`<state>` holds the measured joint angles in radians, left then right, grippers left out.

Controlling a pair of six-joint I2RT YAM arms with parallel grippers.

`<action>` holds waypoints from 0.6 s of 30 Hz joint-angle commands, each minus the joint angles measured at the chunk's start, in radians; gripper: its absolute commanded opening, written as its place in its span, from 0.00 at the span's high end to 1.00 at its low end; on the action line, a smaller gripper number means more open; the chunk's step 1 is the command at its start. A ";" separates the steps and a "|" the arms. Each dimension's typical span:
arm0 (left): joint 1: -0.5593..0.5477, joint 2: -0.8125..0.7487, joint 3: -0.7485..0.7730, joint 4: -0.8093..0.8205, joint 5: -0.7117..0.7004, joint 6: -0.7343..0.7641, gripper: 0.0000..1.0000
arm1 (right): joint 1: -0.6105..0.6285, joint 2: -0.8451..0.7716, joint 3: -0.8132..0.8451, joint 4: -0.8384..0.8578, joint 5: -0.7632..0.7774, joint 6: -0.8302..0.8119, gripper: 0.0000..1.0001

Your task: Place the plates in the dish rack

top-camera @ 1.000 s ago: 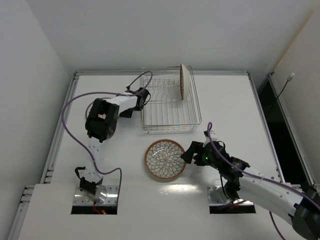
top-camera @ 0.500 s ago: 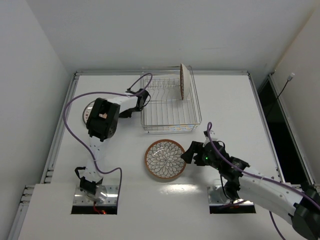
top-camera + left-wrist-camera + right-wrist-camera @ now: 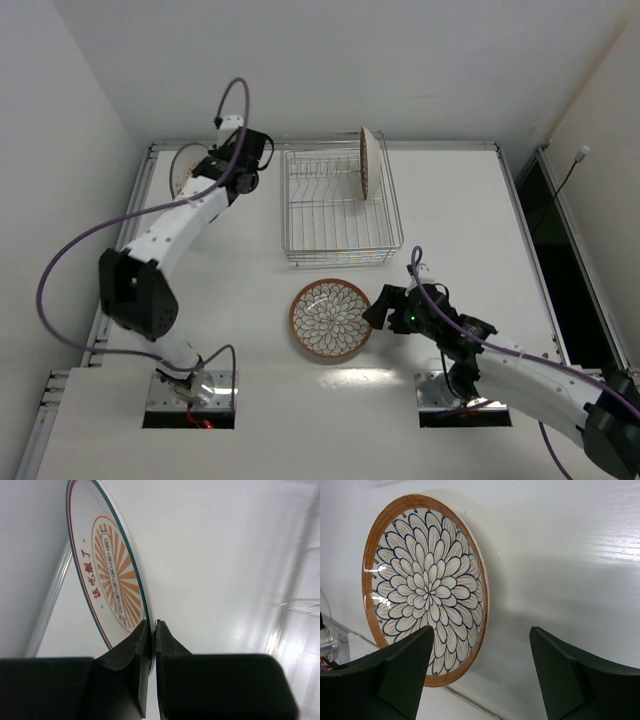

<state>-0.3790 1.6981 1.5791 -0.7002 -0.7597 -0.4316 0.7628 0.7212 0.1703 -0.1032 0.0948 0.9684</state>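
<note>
White round orange-striped plate [image 3: 112, 580] hung left of silver wire dish rack [image 3: 340, 259], rim pinched by my left gripper [image 3: 152, 630]. The right gripper [image 3: 480, 647] gaped empty beside brown-rimmed petal plate [image 3: 427, 615]. Next, I reckoned, it needed slotting upright.

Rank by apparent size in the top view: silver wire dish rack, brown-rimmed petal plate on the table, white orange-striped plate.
Silver wire dish rack
Brown-rimmed petal plate
White orange-striped plate, smallest as seen, though tilted and partly hidden
</note>
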 commanded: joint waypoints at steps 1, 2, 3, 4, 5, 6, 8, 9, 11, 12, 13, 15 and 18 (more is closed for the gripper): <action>-0.012 -0.162 -0.024 0.128 0.075 0.000 1.00 | 0.000 -0.008 -0.014 0.077 0.005 0.003 0.25; -0.012 -0.191 -0.036 0.152 0.101 0.001 1.00 | -0.009 -0.008 -0.023 0.077 -0.004 0.003 0.25; -0.012 -0.219 -0.036 0.172 0.164 0.001 1.00 | -0.010 -0.008 -0.023 0.088 -0.004 0.003 0.25; -0.012 -0.262 -0.036 0.210 0.210 0.001 1.00 | -0.010 -0.025 -0.032 0.088 -0.004 0.012 0.25; -0.012 -0.276 -0.024 0.229 0.259 0.010 1.00 | -0.010 -0.038 -0.044 0.088 -0.004 0.012 0.25; -0.012 -0.287 0.002 0.257 0.340 0.010 1.00 | -0.010 -0.078 -0.045 0.088 -0.004 0.012 0.25; -0.012 -0.287 0.028 0.287 0.437 0.022 1.00 | -0.010 -0.136 -0.077 0.088 0.006 0.012 0.25; -0.012 -0.287 0.038 0.304 0.524 0.022 1.00 | -0.010 -0.172 -0.086 0.076 0.006 0.012 0.25; -0.012 -0.287 0.038 0.370 0.604 0.022 1.00 | -0.010 -0.289 -0.112 0.044 0.017 0.022 0.25; -0.012 -0.276 0.038 0.390 0.637 0.007 1.00 | -0.010 -0.331 -0.121 0.030 0.026 0.023 0.25; -0.012 -0.262 0.027 0.443 0.701 -0.002 1.00 | -0.010 -0.373 -0.136 0.016 0.037 0.023 0.25; -0.012 -0.241 0.004 0.511 0.772 -0.035 1.00 | -0.010 -0.494 -0.152 -0.022 0.046 0.023 0.27; -0.003 -0.203 -0.007 0.605 0.910 -0.085 1.00 | -0.010 -0.622 -0.172 -0.081 0.057 0.023 0.41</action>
<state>-0.3862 1.4788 1.5726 -0.3088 -0.0498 -0.4614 0.7559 0.1909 0.0460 -0.1440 0.1196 0.9756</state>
